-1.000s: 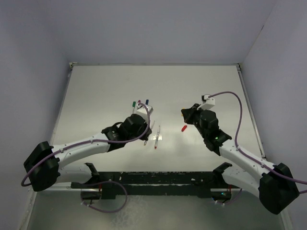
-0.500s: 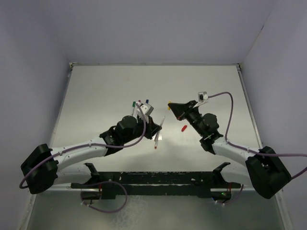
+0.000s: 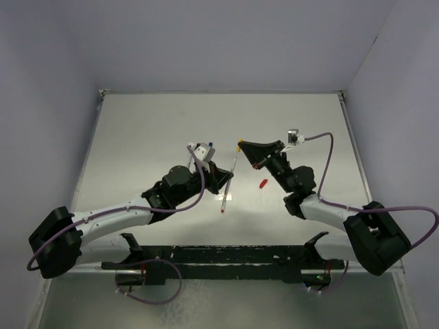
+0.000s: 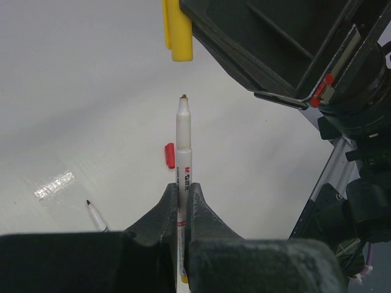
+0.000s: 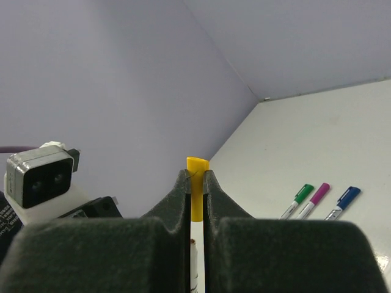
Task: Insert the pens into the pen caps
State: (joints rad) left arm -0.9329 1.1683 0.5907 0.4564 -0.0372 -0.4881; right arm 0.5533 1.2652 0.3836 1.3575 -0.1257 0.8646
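My left gripper [image 3: 229, 178] is shut on a silvery-white pen [image 3: 234, 168] and holds it above the table, tip up. In the left wrist view the pen [image 4: 182, 146] stands between my left gripper's [image 4: 182, 187] jaws. Its tip is a short gap below the yellow cap [image 4: 177, 30]. My right gripper [image 3: 244, 147] is shut on that yellow cap [image 3: 239, 144], as the right wrist view [image 5: 195, 174] shows, with the cap [image 5: 197, 189] pinched and the pen tip just under it. A red cap [image 3: 263, 183] lies on the table. A second pen [image 3: 225, 197] lies beside it.
Three capped pens lie side by side: green [image 5: 298, 198], purple [image 5: 314, 196], blue [image 5: 344, 200]. From above only the blue one [image 3: 210, 145] shows clearly past the left wrist. A shiny tape patch [image 4: 55, 183] is on the table. The red cap [image 4: 169, 155] lies to the right of the held pen.
My left gripper lifted the pen off the table and swung it right. My right gripper carried the yellow cap left. Pen tip and cap are now nearly in line.
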